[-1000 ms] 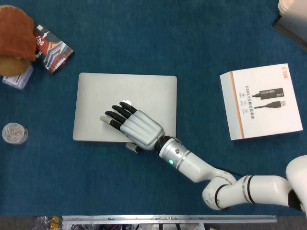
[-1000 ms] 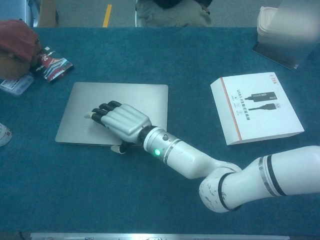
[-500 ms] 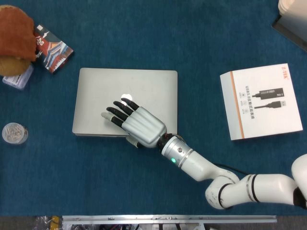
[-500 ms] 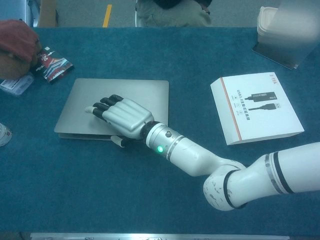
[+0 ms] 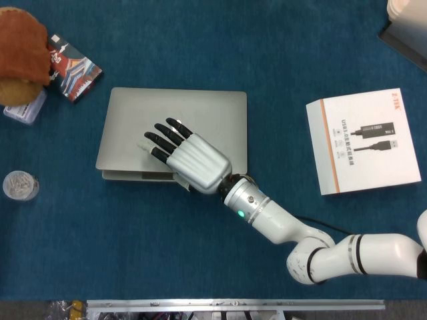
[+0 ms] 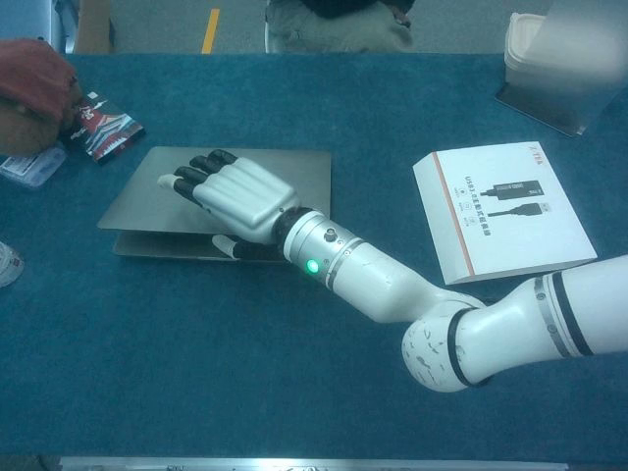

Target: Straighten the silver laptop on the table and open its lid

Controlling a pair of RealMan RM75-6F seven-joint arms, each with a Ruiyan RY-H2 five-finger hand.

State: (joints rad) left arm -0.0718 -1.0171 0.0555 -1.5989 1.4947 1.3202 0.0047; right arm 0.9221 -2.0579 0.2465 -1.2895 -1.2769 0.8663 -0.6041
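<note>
The robot's right hand [image 5: 190, 160] worked at the silver laptop [image 5: 200, 113] on the blue desk [image 5: 200, 47], its fingers [image 5: 163, 140] spread over the top of the lid [image 6: 147, 191] while the thumb [image 6: 235, 247] hooked under the front edge, so the lid was pinched between them. The left hand did not appear in either view.

A second earlier the laptop lay fully closed with the hand pressed flat on it. Half a second on, a thin seam had appeared along the front edge. At this moment, in the chest view, the lid stood clearly raised off the base [image 6: 167, 249], a dark wedge of gap showing between the two along the near side. The hand had also risen with it, its palm still facing down.

The machine sat left of centre on the desk, its edges running roughly square to the desk's front edge, which suggested the straightening was done and the opening had begun. The lid was only a small way up, so most of the swing appeared left to do; the base looked to be resting on the cloth without lifting, though the far hinge side could not be checked.

A white cable box [image 5: 363, 140] lay well apart to the right. A patterned packet [image 5: 73, 73], a brown cloth object [image 5: 20, 47] and a small round clear container [image 5: 20, 185] sat off to the left.
</note>
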